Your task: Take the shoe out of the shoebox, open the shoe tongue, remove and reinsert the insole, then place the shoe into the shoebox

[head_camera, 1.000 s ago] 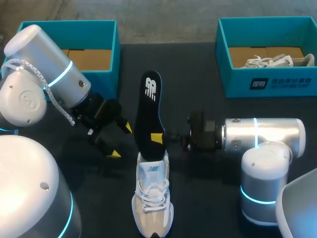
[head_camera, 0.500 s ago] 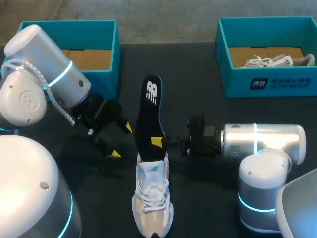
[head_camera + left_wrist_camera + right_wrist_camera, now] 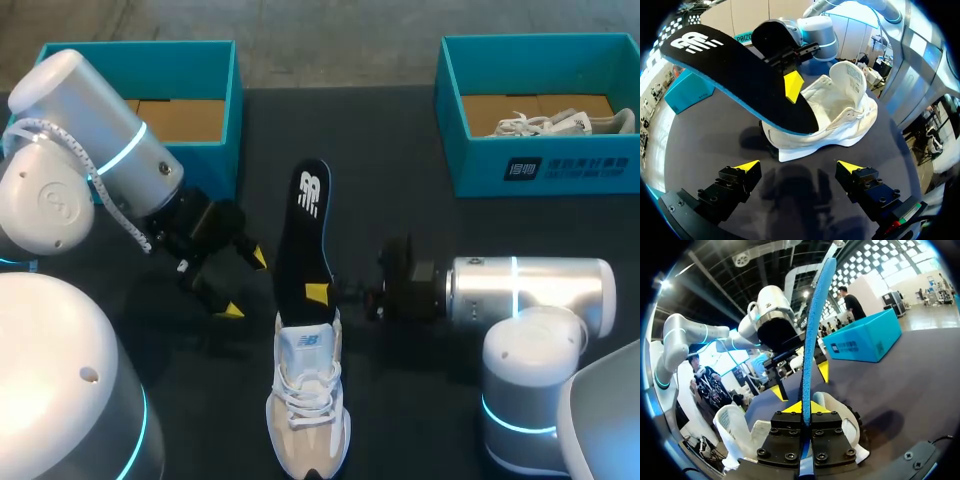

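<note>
Right gripper (image 3: 318,292) pinches the black insole (image 3: 305,230) near its lower end, which sits at the opening of the white shoe (image 3: 308,400). Shoe stands on the dark table (image 3: 400,150), mid-front. Left gripper (image 3: 244,284) spread, empty, just beside the insole. Teal shoebox (image 3: 205,70) behind it

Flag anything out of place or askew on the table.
The black insole is mostly out of the white shoe. It rises at a slant from the shoe's opening, pinched in the right gripper. That fits the insole step rather than a fault. Nothing spilled or damaged shows.
</note>
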You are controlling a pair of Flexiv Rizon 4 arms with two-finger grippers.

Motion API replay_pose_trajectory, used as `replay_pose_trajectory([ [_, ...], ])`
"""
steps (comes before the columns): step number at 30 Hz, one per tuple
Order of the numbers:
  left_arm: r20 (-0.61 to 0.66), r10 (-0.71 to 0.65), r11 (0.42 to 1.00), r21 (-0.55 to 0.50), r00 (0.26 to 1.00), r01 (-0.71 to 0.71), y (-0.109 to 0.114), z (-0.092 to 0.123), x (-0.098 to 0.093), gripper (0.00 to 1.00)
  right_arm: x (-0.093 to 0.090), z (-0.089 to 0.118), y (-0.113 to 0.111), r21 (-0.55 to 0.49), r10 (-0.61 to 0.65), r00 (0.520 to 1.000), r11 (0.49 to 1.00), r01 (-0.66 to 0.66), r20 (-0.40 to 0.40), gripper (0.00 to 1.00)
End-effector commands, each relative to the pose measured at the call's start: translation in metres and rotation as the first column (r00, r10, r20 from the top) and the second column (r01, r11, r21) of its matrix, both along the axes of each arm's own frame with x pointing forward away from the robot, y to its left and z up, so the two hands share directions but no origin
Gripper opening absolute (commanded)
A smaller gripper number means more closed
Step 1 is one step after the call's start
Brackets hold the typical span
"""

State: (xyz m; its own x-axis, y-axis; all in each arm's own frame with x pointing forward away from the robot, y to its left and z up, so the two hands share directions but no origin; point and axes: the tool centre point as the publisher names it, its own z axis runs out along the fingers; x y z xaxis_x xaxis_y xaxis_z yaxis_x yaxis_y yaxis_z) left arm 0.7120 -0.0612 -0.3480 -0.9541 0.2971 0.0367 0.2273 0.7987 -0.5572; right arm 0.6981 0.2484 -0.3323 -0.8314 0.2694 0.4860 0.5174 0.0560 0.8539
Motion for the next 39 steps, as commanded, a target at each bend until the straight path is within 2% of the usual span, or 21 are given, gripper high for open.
replay_pose_trajectory([
  [1,0.002,0.001,1.000,0.004,1.000,-0.001,0.000,0.000,-0.001,1.00,-0.003,0.000,0.002,-0.011,0.000,1.000,1.000,0.000,-0.006,0.00],
  [17,0.002,0.001,1.000,0.004,1.000,-0.001,0.000,0.000,-0.001,1.00,-0.011,-0.008,0.002,-0.025,0.017,0.999,1.000,-0.017,-0.037,0.00],
  [39,0.002,0.001,1.000,0.004,1.000,-0.001,0.000,0.000,-0.001,1.00,-0.032,-0.022,0.003,-0.043,0.033,0.996,0.998,-0.037,-0.085,0.00],
])
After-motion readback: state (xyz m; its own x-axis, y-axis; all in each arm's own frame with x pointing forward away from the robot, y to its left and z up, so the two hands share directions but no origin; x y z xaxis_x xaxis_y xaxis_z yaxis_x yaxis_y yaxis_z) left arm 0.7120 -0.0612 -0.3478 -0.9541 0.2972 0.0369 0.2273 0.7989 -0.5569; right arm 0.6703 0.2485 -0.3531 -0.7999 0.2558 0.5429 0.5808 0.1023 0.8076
